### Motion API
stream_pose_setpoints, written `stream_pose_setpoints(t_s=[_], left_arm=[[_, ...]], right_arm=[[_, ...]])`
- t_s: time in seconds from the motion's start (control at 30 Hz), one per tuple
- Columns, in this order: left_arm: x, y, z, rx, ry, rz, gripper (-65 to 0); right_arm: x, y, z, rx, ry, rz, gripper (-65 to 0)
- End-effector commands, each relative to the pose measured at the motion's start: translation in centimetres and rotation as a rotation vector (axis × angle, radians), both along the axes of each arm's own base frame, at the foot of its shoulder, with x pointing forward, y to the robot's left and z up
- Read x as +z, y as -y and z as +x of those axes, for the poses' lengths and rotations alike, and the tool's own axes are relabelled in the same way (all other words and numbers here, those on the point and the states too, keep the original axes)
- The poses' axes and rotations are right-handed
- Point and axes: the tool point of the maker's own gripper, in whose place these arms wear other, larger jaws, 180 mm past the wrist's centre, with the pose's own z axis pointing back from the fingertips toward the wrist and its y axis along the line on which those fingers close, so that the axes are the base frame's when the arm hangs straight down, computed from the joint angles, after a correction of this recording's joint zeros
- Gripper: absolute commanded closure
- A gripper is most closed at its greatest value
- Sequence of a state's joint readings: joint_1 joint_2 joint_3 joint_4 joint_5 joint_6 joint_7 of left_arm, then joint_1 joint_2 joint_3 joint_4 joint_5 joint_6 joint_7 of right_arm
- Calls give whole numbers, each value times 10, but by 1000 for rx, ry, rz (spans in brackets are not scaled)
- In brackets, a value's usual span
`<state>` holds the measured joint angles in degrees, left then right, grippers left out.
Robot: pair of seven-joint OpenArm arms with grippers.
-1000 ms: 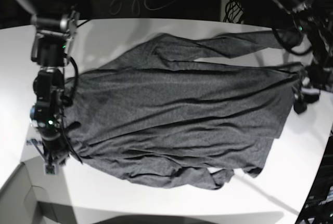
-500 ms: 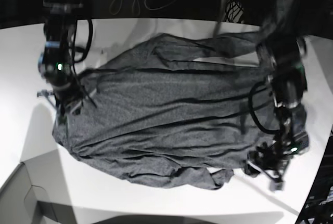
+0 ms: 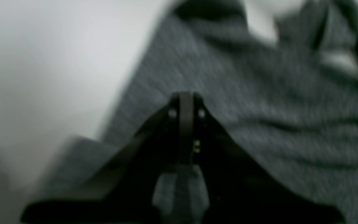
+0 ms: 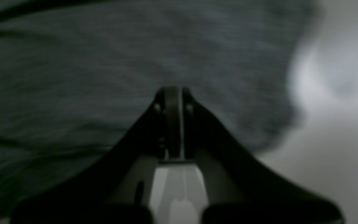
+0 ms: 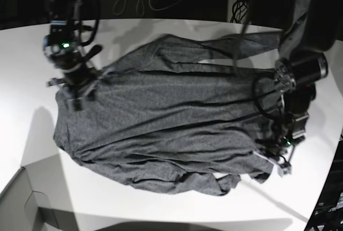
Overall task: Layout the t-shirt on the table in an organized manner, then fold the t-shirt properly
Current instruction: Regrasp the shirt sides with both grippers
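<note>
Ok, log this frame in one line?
phase: layout | dark charcoal grey knit t-shirt: spread, wrinkled, on white table | both jaws shut at opposite edges

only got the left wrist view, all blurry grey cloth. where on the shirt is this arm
Observer: The left gripper is at the t-shirt's edge on the base view's right, low on that side.
Operator: jaws shut here. other arm?
Observer: The right gripper sits at the opposite end of the shirt, its jaws shut too.
Operator: shirt flat?
Observer: No, creases run its whole length and a bunched fold lies along the side nearest the camera.
Operator: near the table edge?
Observer: White table shows all round it.
</note>
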<state>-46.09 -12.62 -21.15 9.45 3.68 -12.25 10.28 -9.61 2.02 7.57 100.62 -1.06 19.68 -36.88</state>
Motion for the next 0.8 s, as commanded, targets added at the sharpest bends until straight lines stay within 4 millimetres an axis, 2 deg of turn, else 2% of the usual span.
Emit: stream_pose_setpoints(t_s=[0.0,0.23,0.37,0.5,0.57,0.7,0.77], left_arm=[[24,-6,17,1,68,10,-2],[0,-9,-3,8,49,18,-2],[-7,-11,-10,10,33,21,-2],[-7,-15,-10,17,34,27,-2],[-2,-26,-10,31,50,42,-2],[3,-32,-8,47,80,49,-2],[3,-33,-8,50,81,48,-2]], right_arm=[[11,-2,5,16,41,3,0],[12,-30,7,78,46,36,0],[1,-35,2,103,13,32,0],[-22,-23,-7,96,-55,15,0],[-32,-18,-11,97,-84,6,0],[-52,-7,-24,95,-151,-15,0],[-58,4,-32,79,-171,-28,0]])
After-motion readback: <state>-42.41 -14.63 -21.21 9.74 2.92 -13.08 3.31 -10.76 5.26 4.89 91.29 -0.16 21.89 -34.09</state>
